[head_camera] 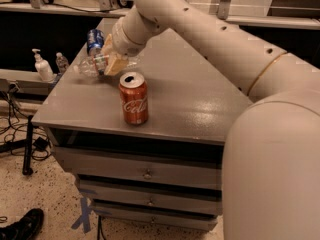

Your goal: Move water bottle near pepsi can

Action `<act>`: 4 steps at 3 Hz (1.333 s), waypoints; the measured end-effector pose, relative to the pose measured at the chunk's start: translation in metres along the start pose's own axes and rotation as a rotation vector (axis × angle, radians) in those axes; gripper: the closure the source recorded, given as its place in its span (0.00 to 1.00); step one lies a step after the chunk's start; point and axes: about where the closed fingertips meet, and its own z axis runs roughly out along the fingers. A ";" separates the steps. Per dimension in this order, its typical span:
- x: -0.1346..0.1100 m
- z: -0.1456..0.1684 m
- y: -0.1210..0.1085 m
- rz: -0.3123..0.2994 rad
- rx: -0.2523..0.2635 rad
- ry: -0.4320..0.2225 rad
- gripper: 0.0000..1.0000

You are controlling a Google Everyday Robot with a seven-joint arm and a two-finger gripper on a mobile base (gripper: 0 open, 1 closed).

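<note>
The water bottle [91, 64] is clear with a red-and-blue label band. It lies on its side at the far left of the grey table [200, 94], cap end pointing left. My gripper [113, 62] reaches in from the right, and its tan fingers [116, 63] are shut on the bottle's middle. The pepsi can [94, 39] is blue and stands upright just behind the bottle, close to it and partly hidden by it.
A red Coca-Cola can [134, 99] stands upright in front of the gripper, near the table's front edge. A white pump dispenser [42, 67] and a tiny bottle [62, 62] sit on a lower shelf left of the table. Drawers [145, 171] lie below.
</note>
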 end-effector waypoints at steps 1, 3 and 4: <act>0.005 0.009 -0.012 -0.025 0.002 0.018 1.00; 0.012 0.014 -0.022 -0.043 -0.022 0.042 0.59; 0.017 0.015 -0.022 -0.045 -0.031 0.050 0.37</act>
